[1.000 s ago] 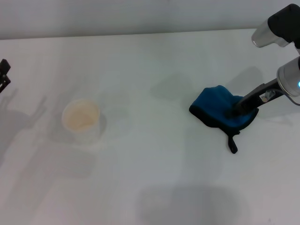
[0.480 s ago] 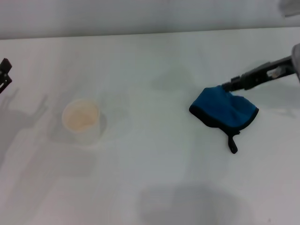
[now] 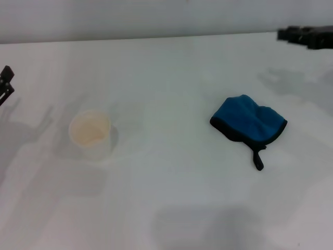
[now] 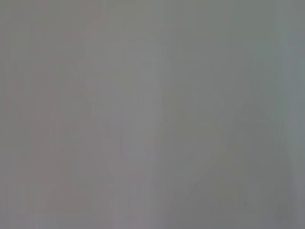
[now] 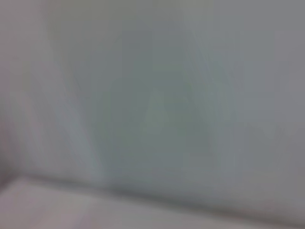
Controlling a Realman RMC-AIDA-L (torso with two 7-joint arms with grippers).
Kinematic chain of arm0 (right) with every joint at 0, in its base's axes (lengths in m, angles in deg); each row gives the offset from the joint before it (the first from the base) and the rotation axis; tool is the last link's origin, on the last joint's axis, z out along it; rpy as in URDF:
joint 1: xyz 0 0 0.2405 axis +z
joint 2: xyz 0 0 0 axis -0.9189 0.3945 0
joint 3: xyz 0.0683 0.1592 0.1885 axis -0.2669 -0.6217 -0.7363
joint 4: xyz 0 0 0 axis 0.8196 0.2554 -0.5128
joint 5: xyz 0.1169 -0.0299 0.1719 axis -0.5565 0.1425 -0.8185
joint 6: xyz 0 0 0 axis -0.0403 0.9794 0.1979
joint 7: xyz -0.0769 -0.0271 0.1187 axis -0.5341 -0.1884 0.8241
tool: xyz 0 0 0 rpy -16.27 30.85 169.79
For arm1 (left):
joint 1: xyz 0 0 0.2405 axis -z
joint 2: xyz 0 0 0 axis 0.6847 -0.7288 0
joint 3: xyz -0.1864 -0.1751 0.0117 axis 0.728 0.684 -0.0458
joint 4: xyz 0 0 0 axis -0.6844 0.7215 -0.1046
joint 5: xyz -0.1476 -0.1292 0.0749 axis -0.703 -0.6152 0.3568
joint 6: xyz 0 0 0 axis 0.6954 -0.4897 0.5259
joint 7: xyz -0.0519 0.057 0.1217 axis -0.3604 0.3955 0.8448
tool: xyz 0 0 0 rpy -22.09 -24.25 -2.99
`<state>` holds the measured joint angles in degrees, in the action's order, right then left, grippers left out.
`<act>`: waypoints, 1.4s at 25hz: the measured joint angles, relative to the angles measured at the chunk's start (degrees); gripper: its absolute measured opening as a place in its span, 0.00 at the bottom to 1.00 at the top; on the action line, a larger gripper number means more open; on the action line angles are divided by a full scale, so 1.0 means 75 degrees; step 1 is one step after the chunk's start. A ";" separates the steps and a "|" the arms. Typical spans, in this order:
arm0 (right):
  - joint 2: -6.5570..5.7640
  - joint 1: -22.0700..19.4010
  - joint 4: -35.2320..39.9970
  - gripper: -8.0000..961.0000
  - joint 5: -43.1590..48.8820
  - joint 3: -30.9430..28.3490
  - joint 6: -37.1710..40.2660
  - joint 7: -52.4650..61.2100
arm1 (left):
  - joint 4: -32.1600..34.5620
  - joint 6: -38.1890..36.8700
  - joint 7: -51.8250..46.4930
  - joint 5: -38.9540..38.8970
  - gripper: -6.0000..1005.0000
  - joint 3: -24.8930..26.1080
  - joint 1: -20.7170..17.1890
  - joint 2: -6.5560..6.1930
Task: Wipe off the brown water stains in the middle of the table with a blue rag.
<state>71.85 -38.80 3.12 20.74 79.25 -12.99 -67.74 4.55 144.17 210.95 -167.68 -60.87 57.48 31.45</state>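
**Desk:** Where were the grippers, and what were they doing?

**Photographer:** The right gripper (image 3: 307, 36) sat at the far right edge of the head view, a dark blurred shape over the back of the counter (image 3: 171, 198), well apart from everything on it. Whether it was parted or closed could not be told. It held nothing that showed. The left gripper (image 3: 5, 83) appeared only as a black sliver at the left edge, parked, and its state could not be told either.

**Desk:** And the cloth?

**Photographer:** The blue rag (image 3: 248, 125) lay crumpled on the right half of the counter, nearer the robot than the right gripper, with black trim along its lower edge and its short black loop tab (image 3: 257, 159) pointing toward the robot. Nothing touched it.

**Desk:** The stain?

**Photographer:** No brown blotch could be made out in the middle of the counter. A white cup (image 3: 90, 133) stood upright on the left half, beige residue inside, well apart from the rag.

**Desk:** Any brands or lettering?

**Photographer:** None readable. Both wrist views showed only blurred grey.
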 joint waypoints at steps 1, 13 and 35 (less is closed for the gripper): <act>0.0002 -0.0116 -0.0165 0.42 -0.0451 -0.0210 0.0007 -0.0421 | 0.0000 -0.0011 0.0000 0.0001 0.87 0.0000 0.0009 0.0000; 0.0009 -0.1018 -0.2735 0.42 -0.3847 -0.1210 0.1410 -0.5333 | -0.0012 -0.0222 0.0001 -0.0011 0.87 0.0001 0.0093 0.0000; 0.0046 -0.1081 -0.6184 0.83 -0.7981 -0.1352 0.1377 -1.1497 | -0.0196 -0.0519 0.0197 -0.0353 0.87 0.0413 0.0155 0.0027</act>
<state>72.19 -46.90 -43.26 -39.12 69.11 -2.66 -153.97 3.08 140.28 212.43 -170.33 -57.78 58.64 31.65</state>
